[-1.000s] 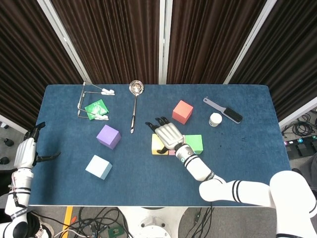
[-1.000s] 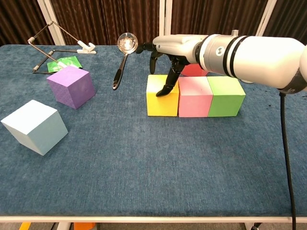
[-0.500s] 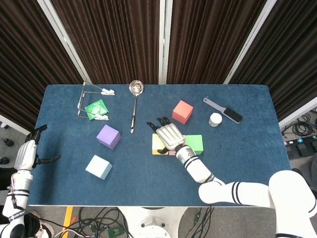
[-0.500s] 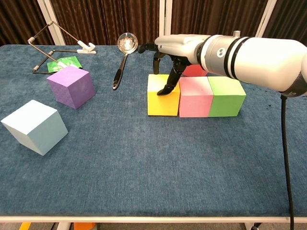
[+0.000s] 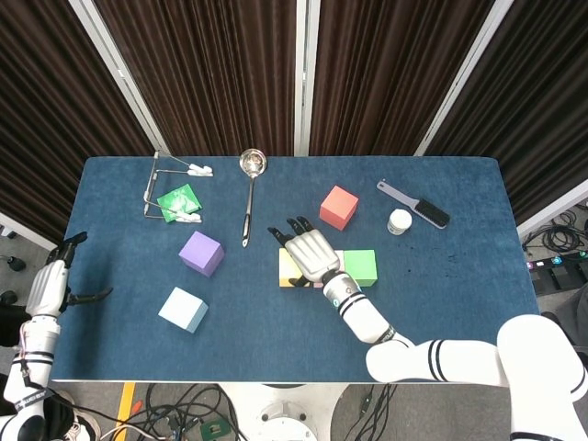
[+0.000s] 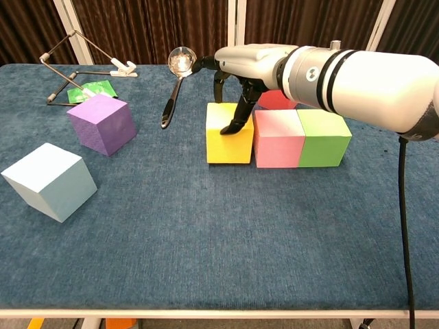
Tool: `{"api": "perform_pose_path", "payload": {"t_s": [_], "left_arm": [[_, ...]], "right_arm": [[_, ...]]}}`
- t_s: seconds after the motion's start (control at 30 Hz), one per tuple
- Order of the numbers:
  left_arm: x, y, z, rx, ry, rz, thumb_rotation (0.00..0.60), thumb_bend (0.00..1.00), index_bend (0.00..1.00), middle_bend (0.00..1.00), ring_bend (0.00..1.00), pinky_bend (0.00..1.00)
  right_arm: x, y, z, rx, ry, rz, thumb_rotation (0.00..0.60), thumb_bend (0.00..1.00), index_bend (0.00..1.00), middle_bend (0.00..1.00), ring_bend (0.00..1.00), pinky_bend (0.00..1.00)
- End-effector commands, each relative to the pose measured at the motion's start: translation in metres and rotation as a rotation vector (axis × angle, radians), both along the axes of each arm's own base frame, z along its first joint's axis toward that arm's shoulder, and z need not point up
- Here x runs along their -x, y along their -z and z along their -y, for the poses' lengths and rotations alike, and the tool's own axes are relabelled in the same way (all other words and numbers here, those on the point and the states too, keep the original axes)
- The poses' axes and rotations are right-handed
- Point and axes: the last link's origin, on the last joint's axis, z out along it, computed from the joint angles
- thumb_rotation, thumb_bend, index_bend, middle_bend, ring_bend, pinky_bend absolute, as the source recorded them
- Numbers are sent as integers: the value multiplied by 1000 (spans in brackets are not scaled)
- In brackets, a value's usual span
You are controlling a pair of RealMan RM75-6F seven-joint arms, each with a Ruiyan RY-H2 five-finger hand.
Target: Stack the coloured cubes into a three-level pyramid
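Note:
Three cubes stand in a row mid-table: yellow (image 6: pixel 230 132), pink (image 6: pixel 278 138) and green (image 6: pixel 324 137). My right hand (image 6: pixel 236 68) holds the yellow cube between its thumb and fingers. In the head view the right hand (image 5: pixel 308 250) hides most of the pink cube. A red cube (image 5: pixel 338 207) sits behind the row. The purple cube (image 6: pixel 103 123) and light blue cube (image 6: pixel 48 180) lie apart at the left. My left hand (image 5: pixel 50 285) hangs off the table's left edge, holding nothing.
A metal ladle (image 5: pixel 249 191) lies behind the yellow cube. A wire rack (image 5: pixel 170 188) with clips and a green packet (image 5: pixel 178 200) is at the back left. At the back right are a brush (image 5: pixel 415 205) and a small white jar (image 5: pixel 399 221).
My right hand has shifted slightly left with the yellow cube in its grasp, and the cube has moved a little left and back. The left hand has barely moved.

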Motion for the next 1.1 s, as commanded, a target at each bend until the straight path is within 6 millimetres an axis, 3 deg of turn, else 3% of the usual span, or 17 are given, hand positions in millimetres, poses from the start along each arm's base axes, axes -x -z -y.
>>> {"api": "perform_pose_path", "payload": {"t_s": [0.03,1.1], "left_arm": [[1,0,1,1,-2,2,600,0,74,101,0,15],[3,4,1,-3,-1,-21,600,0,74,102,0,14]], "right_arm": [[-1,-1,-2,6,-1,-14,600,133,0,497,0,0],[1,4,-5,14,11,-66,600,150,0,478,0,0]]}}
